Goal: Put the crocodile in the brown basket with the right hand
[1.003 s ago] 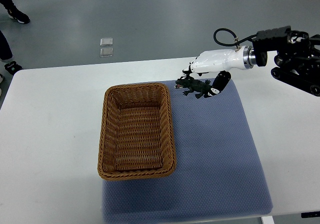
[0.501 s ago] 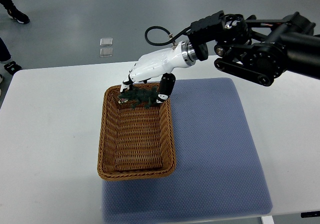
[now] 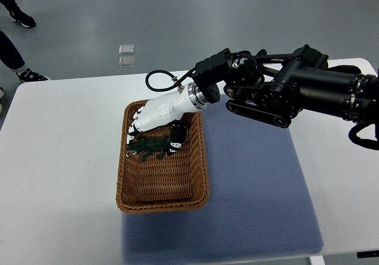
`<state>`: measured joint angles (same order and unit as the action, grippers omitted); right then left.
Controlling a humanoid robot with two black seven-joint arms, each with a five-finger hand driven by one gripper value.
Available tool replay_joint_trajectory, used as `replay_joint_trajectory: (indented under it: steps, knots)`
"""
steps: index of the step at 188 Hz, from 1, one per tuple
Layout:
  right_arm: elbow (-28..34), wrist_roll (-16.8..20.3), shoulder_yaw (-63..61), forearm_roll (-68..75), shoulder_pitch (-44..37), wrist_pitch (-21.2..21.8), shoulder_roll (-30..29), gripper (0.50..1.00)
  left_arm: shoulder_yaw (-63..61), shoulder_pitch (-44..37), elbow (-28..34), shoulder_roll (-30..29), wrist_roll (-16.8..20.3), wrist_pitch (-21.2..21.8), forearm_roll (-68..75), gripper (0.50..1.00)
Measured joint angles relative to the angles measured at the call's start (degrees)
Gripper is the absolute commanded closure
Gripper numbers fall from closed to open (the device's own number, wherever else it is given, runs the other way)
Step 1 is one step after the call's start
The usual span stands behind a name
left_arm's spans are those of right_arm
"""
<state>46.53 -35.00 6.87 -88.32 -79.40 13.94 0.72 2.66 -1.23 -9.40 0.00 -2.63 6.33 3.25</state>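
Note:
The dark green toy crocodile (image 3: 148, 148) hangs low inside the brown wicker basket (image 3: 199, 176), over its far half. My right hand (image 3: 153, 136), white with black fingertips, is shut on the crocodile from above, thumb at its right end. The black right arm (image 3: 284, 90) reaches in from the right edge across the table. Whether the crocodile touches the basket floor I cannot tell. The left hand does not show.
The basket stands on the left edge of a blue-grey mat (image 3: 254, 176) on a white table (image 3: 59, 158). A person's feet (image 3: 26, 74) show on the floor at the far left. Two small clear squares (image 3: 125, 55) lie on the floor beyond the table.
The right hand has carried the crocodile left from above the mat to over the basket and then lowered it inside. The arm has stretched farther left.

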Motion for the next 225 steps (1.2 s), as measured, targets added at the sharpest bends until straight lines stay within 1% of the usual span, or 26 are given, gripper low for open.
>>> replay_joint_trajectory:
  steps: [16,47,72,81,87,111,121,145,159,186,225]
  knots:
    - [0.0,0.0,-0.2,0.1,0.6,-0.5,0.0,0.570,0.0,0.0,0.0,0.0,0.0,0.0,0.0,0.500]
    - [-1.0,0.0,-0.5,0.6,0.8,-3.2,0.6,0.572,0.0,0.0,0.0,0.0,0.0,0.0,0.0,0.500]
    - [-2.5,0.0,-1.5,6.8,0.7,-2.5,1.4,0.572,0.0,0.0,0.0,0.0,0.0,0.0,0.0,0.500]
    - [-2.8,0.0,-2.1,10.5,0.5,-1.5,2.1,0.572,0.0,0.0,0.0,0.0,0.0,0.0,0.0,0.500]
    - [-2.9,0.0,-2.5,13.9,0.4,0.1,3.2,0.570,0.0,0.0,0.0,0.0,0.0,0.0,0.0,0.500]
    - [-3.0,0.2,-4.2,28.0,0.8,8.4,8.5,0.570,0.0,0.0,0.0,0.0,0.0,0.0,0.0,0.500]
    - [-3.0,2.2,-5.4,33.5,1.5,10.0,10.3,0.570,0.0,0.0,0.0,0.0,0.0,0.0,0.0,0.500]
    - [-3.0,9.7,-10.4,46.5,5.9,12.1,15.2,0.570,0.0,0.0,0.0,0.0,0.0,0.0,0.0,0.500]
    - [-2.9,12.9,-13.9,52.5,8.8,13.3,17.3,0.570,0.0,0.0,0.0,0.0,0.0,0.0,0.0,0.500]
    - [-2.9,16.6,-20.7,62.0,15.5,15.1,19.1,0.570,0.0,0.0,0.0,0.0,0.0,0.0,0.0,0.500]
    - [-2.9,22.1,-26.5,74.8,26.0,14.6,19.5,0.570,0.0,0.0,0.0,0.0,0.0,0.0,0.0,0.500]
